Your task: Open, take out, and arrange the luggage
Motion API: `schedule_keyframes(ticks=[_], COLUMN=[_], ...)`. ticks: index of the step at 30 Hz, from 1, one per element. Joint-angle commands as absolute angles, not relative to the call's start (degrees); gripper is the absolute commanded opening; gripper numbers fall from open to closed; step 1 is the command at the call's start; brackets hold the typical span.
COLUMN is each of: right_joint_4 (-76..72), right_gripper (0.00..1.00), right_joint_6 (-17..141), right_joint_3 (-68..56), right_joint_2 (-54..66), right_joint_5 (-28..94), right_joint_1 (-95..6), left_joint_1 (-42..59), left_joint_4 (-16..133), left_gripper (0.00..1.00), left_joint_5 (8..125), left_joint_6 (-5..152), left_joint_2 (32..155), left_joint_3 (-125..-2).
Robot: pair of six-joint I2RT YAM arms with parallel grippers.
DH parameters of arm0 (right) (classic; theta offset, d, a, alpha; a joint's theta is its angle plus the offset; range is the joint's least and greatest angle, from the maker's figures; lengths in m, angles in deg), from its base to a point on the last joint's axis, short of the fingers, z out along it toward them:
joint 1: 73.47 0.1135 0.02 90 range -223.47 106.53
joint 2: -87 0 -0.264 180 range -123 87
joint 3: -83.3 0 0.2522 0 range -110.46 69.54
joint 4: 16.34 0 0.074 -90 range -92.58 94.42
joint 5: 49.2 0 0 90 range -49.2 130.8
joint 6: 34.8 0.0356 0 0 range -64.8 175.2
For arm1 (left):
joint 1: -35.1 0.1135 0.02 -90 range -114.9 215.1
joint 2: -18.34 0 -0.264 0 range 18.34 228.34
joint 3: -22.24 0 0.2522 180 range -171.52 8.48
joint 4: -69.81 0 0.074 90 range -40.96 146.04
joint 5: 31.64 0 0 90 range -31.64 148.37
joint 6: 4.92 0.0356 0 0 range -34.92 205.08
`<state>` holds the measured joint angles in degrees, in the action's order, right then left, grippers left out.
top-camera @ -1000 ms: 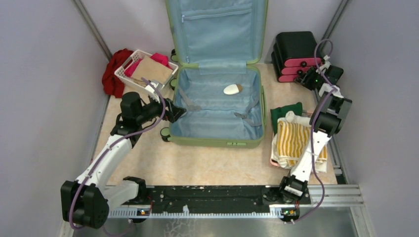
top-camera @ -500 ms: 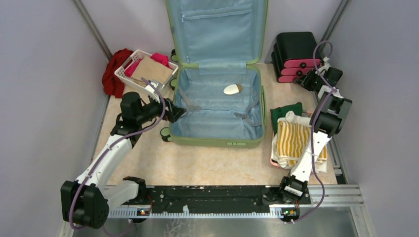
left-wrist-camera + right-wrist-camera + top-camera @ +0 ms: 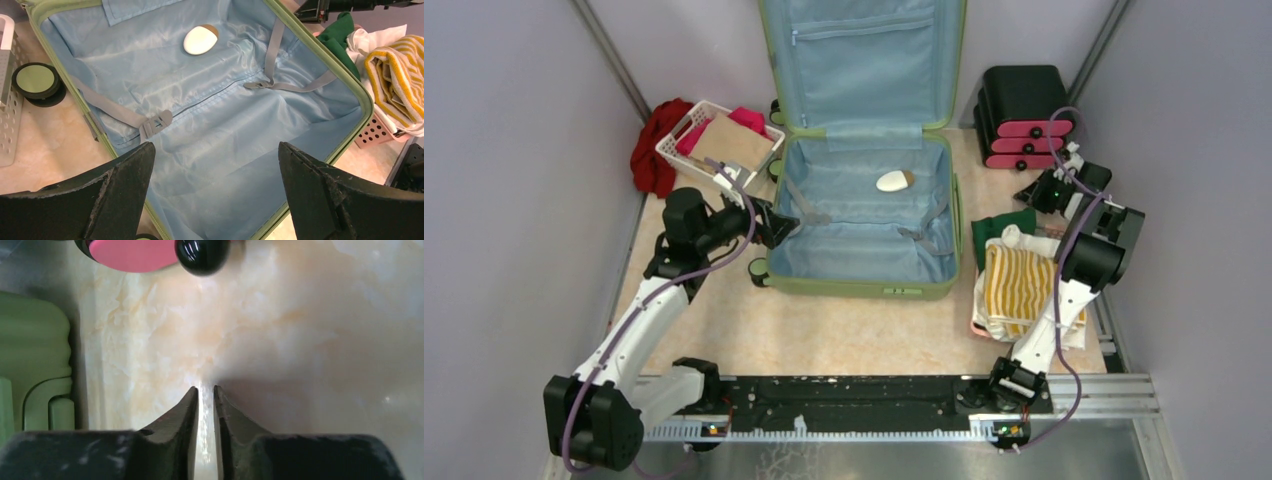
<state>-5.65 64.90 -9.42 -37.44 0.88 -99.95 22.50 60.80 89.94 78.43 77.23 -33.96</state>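
The luggage (image 3: pixel 844 286) lies open on the floor in the middle of the space, its lid (image 3: pixel 862 60) raised at the far side and its blue-lined lower half facing up. Inside that half a small white and brown oval thing (image 3: pixel 893 180) rests near the hinge, and two grey straps (image 3: pixel 272 60) lie unbuckled, one on each side of the lining. The left gripper (image 3: pixel 215 147) hovers over the luggage's left rim with its jaws spread wide and nothing between them. The right gripper (image 3: pixel 206 390) hangs just off the luggage's right far corner, low over bare floor, its fingers drawn almost together with only a thin slit between them and nothing in it. To the left of the luggage stands a white basket (image 3: pixel 686 128) with brown and pink cloth in it, and a red cloth (image 3: pixel 652 150) lies beyond that. To the right of the luggage lie a green cloth (image 3: pixel 1001 224) and a yellow striped towel (image 3: pixel 1016 280) on a pink basket (image 3: pixel 377 135). A black and pink drawer box (image 3: pixel 1022 115) stands beside the lid's right edge.
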Motion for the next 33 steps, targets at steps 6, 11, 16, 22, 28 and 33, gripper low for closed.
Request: schedule_keyframes(ticks=[6,11,16,22,28,33], right_joint_4=[-9.14,-11.13,-12.54,-12.06,-12.30,-14.68], right_gripper=[0.56,0.57,0.55,0.48,0.48,0.49], right_joint_6=[62.94,70.08,74.25,77.90,80.86,84.87], right_joint_3=[-8.91,-15.48,-20.05,-24.78,-27.89,-28.59], right_joint_2=[-30.40,-36.08,-41.17,-45.48,-48.26,-49.87], right_joint_5=[-1.88,-3.43,-4.44,-3.53,-2.38,-2.17], right_joint_1=[-102.11,-101.79,-101.28,-100.23,-99.17,-98.81], left_joint_1=[22.86,22.87,22.88,22.88,22.88,22.88], left_joint_4=[62.72,62.68,62.39,61.90,61.58,61.41], left_gripper=[0.99,0.99,0.99,0.99,0.99,0.99], left_joint_5=[91.62,91.01,90.45,90.14,89.69,89.43], left_joint_6=[77.92,78.13,78.41,78.73,79.03,79.17], left_joint_2=[75.62,75.77,76.98,78.42,79.15,79.47], left_joint_3=[-34.34,-34.19,-34.33,-34.52,-34.59,-34.61])
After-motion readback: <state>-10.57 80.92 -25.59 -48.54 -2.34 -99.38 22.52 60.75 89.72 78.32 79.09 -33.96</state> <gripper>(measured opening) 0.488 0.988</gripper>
